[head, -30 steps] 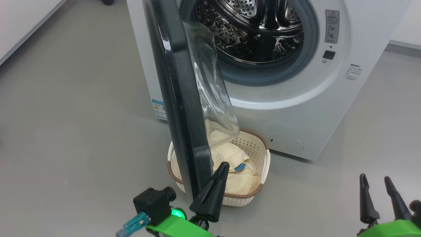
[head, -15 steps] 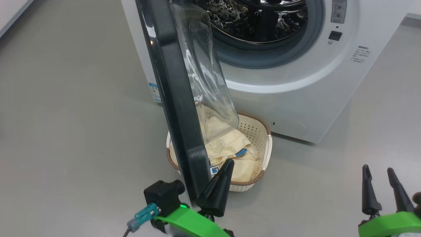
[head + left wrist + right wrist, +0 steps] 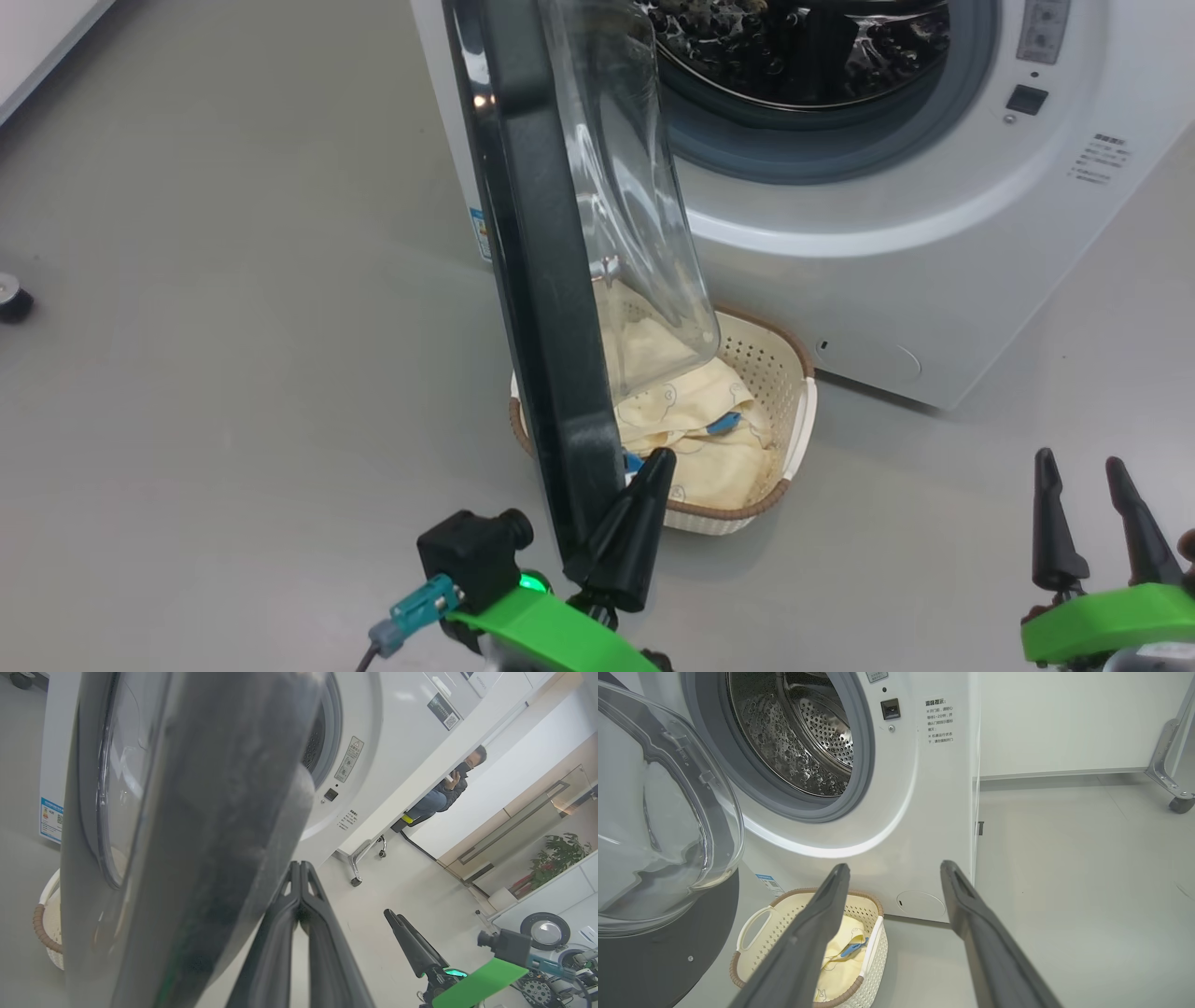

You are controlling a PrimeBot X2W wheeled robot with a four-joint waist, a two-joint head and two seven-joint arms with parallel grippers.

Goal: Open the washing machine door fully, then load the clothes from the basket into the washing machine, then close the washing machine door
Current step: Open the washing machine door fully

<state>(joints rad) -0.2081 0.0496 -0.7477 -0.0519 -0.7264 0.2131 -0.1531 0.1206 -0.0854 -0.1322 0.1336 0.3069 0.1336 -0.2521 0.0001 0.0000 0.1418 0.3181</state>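
Head view, door: washing machine door (image 3: pixel 546 308) standing open, edge-on, running from top centre down to lower centre, clear bowl window bulging toward frame right.
Head view, machine: washing machine (image 3: pixel 840 280) across the upper right, steel drum (image 3: pixel 803 47) gaping at the top edge.
Head view, basket: basket (image 3: pixel 780 369) on the grey floor (image 3: pixel 233 327) at centre, half hidden behind the door, just in front of the machine.
Head view, clothes: clothes (image 3: pixel 719 462) heaped inside the basket, pale yellow with a blue patch.
Head view, left claw: left claw (image 3: pixel 658 462) at bottom centre, fingers pressed together, tip right at the door's lower edge; contact impossible to tell.
Head view, right claw: right claw (image 3: pixel 1080 462) at lower right, fingers apart, gripping nothing, well apart from the machine.
Left wrist view, door: huge and dark over the left half, closed fingers rising just beside its rim.
Left wrist view, background: person (image 3: pixel 439 798) seated at upper right beyond the machine.
Right wrist view, claw: spread wide, rising from the bottom edge, empty.
Right wrist view, basket: lower left, between door and machine front, clothes inside, partly behind one finger.
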